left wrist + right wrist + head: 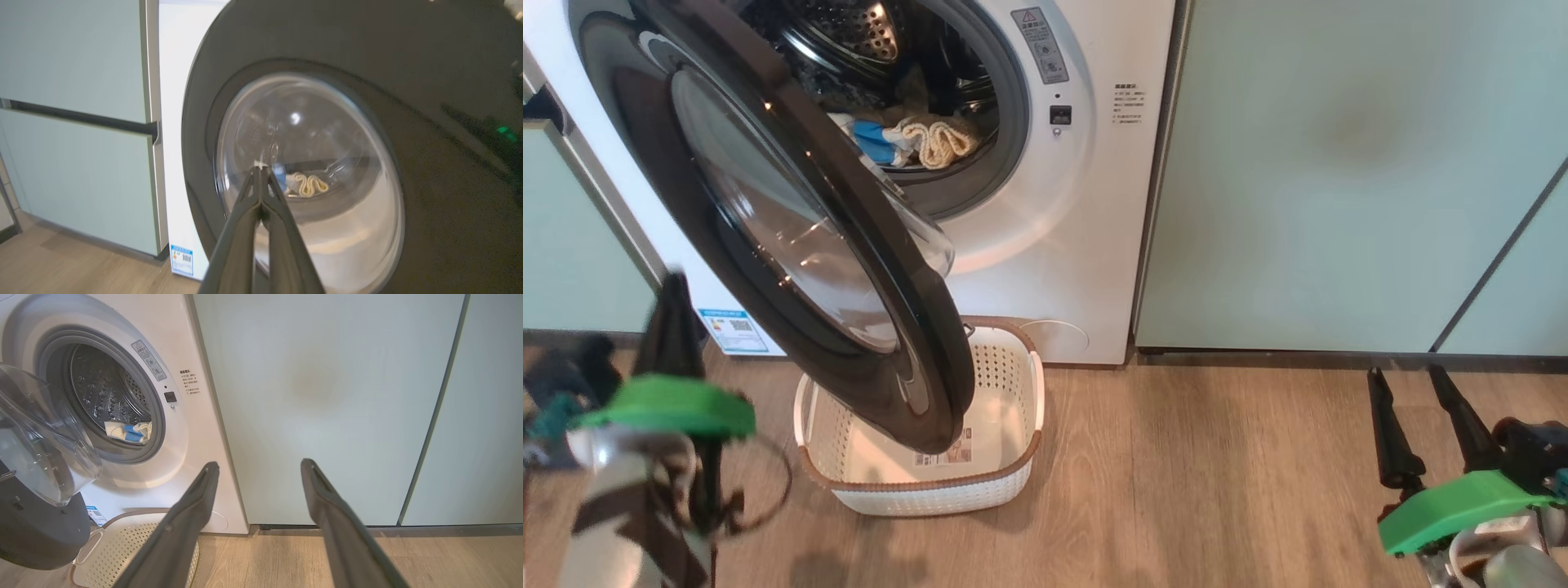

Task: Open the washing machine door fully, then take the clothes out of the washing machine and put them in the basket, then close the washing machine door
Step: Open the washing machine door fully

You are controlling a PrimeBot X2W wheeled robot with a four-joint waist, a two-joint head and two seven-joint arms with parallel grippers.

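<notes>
The left end effector [260, 169] has its two dark fingers pressed together with nothing between them. They point at the outer face of the washing machine door [429, 171], with the tips in line with the clear glass bowl. Whether they touch it cannot be told. In the head view this end effector [672, 298] is blurred at the lower left, its fingers upright just left of the door's [882, 269] black ring, with the pale forearm below it.

The right end effector [260, 465] is spread wide and holds nothing. It hangs low at the right [1409, 380] over the wooden floor [1217, 474], well apart from the door, with its fingers aimed at the pale green cabinet [327, 396] beside the washing machine [192, 449].

The door stands partly open, hinged on the machine's left. Its free edge swings out and hangs above the basket [1005, 384], which sits on the floor against the machine's [1045, 245] front. The door covers the basket's left half from the head view, and its right rim shows bare. The glass bowl [41, 437] juts toward the drum mouth.

The clothes [931, 140] lie at the bottom of the drum just behind the grey ring, a cream knit fold beside blue and white cloth. They also show through the glass [304, 185] and from the right [128, 430]. Open floor runs right of the basket [122, 547] to the right arm.
</notes>
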